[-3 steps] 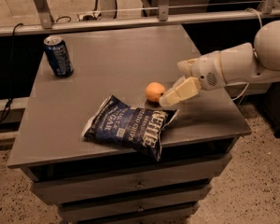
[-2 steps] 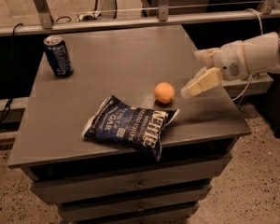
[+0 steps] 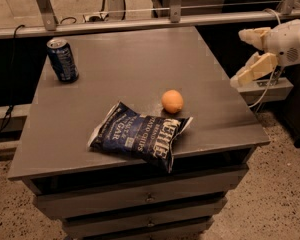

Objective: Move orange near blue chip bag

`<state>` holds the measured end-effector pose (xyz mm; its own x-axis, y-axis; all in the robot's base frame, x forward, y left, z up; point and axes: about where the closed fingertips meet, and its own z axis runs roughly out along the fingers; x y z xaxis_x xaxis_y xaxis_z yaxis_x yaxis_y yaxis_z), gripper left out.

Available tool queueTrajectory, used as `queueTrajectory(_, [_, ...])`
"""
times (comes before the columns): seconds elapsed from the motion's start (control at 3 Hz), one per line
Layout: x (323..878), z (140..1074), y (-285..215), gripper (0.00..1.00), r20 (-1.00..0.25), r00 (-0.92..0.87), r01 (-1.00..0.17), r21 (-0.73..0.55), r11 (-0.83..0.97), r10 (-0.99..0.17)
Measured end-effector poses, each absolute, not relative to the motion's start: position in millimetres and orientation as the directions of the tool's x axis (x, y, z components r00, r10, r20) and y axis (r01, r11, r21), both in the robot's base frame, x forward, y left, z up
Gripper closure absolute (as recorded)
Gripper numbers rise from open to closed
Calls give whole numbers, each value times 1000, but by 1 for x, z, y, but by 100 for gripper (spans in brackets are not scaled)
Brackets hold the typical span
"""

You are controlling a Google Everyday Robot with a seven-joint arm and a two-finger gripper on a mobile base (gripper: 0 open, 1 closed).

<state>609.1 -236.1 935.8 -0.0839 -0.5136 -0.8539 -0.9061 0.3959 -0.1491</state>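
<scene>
The orange [image 3: 172,101] sits on the grey table top [image 3: 135,69], just above the right end of the blue chip bag [image 3: 140,135], close to it or touching. The bag lies flat near the table's front edge, its corner hanging slightly over. My gripper [image 3: 246,56] is off the table's right edge, raised and well away from the orange. Its two pale fingers [image 3: 256,68] are spread apart and hold nothing.
A blue soda can [image 3: 63,59] stands upright at the table's back left. A metal rail [image 3: 155,21] runs behind the table. Drawers [image 3: 150,199] sit below the top. A cable and a ledge [image 3: 268,87] are to the right under the gripper.
The gripper has drawn back to the right and upward, away from the orange, past the table's right edge. The orange stays resting beside the bag.
</scene>
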Motion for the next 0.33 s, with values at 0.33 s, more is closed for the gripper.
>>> queueTrajectory(0.33, [611, 947, -240, 0, -856, -67, -900, -170, 401, -513])
